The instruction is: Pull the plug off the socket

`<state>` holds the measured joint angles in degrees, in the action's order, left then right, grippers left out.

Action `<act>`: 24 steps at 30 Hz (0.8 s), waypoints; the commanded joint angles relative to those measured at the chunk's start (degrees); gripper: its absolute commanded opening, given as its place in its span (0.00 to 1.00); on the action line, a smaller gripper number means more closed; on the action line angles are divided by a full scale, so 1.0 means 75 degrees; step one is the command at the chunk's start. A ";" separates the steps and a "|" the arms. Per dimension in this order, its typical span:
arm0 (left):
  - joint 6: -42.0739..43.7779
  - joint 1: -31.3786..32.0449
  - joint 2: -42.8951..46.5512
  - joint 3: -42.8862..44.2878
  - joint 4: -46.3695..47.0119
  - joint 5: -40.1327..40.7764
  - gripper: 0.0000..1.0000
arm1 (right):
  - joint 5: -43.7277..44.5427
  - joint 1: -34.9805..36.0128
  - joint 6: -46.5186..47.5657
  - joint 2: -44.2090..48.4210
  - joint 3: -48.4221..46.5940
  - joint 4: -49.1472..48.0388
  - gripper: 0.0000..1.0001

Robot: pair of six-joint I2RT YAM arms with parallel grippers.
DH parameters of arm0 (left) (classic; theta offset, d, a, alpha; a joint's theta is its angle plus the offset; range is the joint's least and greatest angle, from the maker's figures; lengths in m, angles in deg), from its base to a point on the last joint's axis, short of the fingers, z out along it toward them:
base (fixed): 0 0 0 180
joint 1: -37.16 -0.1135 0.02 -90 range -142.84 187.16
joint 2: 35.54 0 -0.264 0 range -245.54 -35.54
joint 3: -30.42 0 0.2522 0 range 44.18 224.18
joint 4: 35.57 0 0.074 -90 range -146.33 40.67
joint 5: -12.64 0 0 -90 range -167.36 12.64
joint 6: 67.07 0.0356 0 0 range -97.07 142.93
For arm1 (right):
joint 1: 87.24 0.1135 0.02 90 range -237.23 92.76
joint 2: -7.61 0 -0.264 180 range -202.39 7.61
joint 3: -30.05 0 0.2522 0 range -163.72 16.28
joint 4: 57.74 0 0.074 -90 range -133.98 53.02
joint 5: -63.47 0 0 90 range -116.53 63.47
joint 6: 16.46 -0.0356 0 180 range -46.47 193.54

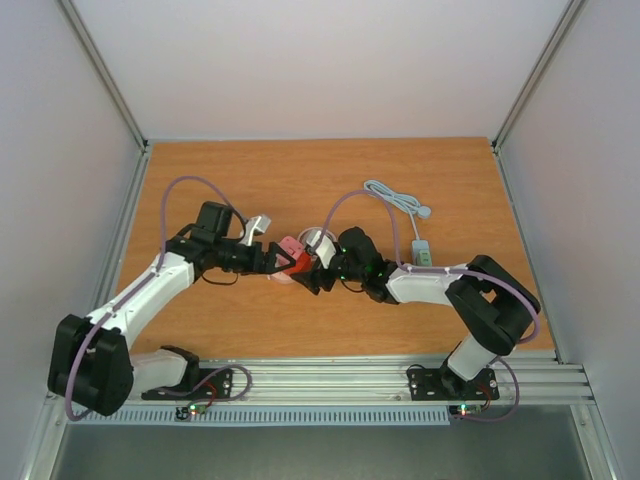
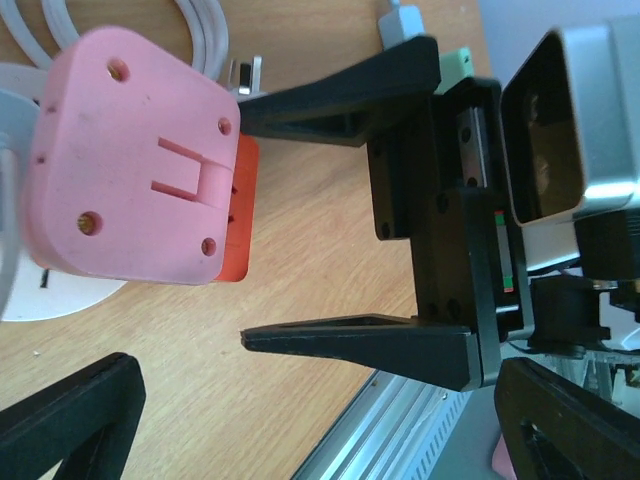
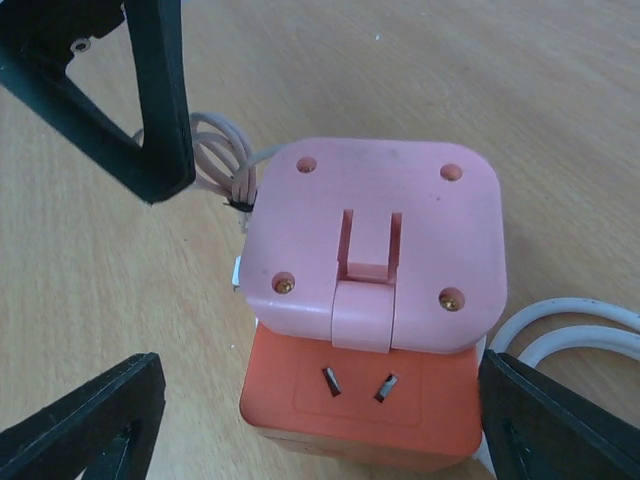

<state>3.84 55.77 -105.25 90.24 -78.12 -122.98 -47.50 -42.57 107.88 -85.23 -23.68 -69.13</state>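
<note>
A socket cube, pink with an orange face (image 3: 372, 300), stands on the wooden table at the middle of the top view (image 1: 292, 252). It also shows in the left wrist view (image 2: 130, 165). A white plug body with white cables (image 1: 320, 240) sits right against it. Whether the plug is seated is hidden. My right gripper (image 3: 320, 365) is open, with its jaws on either side of the orange part. My left gripper (image 2: 322, 365) is open and empty, facing the cube from the other side (image 1: 280, 262). The right gripper's fingers (image 2: 340, 100) show in the left wrist view.
A white cable (image 1: 395, 198) runs to the back right of the table. A small green-and-white adapter (image 1: 422, 252) lies beside the right arm. A metal rail (image 1: 330, 380) runs along the table's near edge. The cell has grey walls on three sides.
</note>
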 commanded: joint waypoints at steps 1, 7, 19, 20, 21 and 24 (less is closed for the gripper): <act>-0.0167 0.0325 -0.0302 0.0201 0.0273 0.0512 0.97 | 0.0143 0.0006 0.0076 -0.0363 -0.0092 -0.0317 0.86; -0.0287 0.0331 -0.0535 0.0275 0.0394 0.1103 0.95 | 0.0016 0.0001 0.0092 -0.0541 0.0028 -0.0596 0.82; -0.0608 0.0332 -0.0730 0.0272 0.1121 0.1444 0.86 | -0.0048 0.0004 0.0081 -0.0891 0.0015 -0.1154 0.73; -0.0682 0.0331 -0.0737 0.0259 0.1185 0.1433 0.85 | -0.0055 0.0009 0.0084 -0.0904 0.0009 -0.1183 0.73; -0.0734 0.0331 -0.0757 0.0273 0.1224 0.1431 0.84 | -0.0061 0.0001 0.0080 -0.0910 -0.0002 -0.1201 0.72; -0.0849 0.0334 -0.0848 0.0280 0.1368 0.1572 0.84 | -0.0074 0.0008 0.0074 -0.0890 0.0014 -0.1229 0.69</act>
<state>-0.69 58.15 -110.57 90.85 -72.75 -112.56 -46.10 -42.66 108.10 -91.17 -23.68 -75.42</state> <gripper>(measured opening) 0.842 0.706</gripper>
